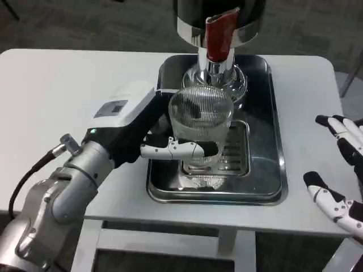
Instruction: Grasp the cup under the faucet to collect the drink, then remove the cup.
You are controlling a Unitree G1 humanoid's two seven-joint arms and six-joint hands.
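Note:
A clear ribbed glass cup (200,116) is held upright just below the chrome faucet (214,63) with its red tap handle (219,35). My left hand (152,136) grips the cup from the left, a white finger wrapping across its lower front. The cup hovers above the drip grate (233,154) of the steel tray (271,170). My right hand (340,175) rests over the table's right edge with fingers spread, holding nothing, well apart from the tray.
The dispenser's dark body (221,11) rises at the back of the tray. The white table (62,85) stretches to the left of the tray; its front edge runs just below the tray.

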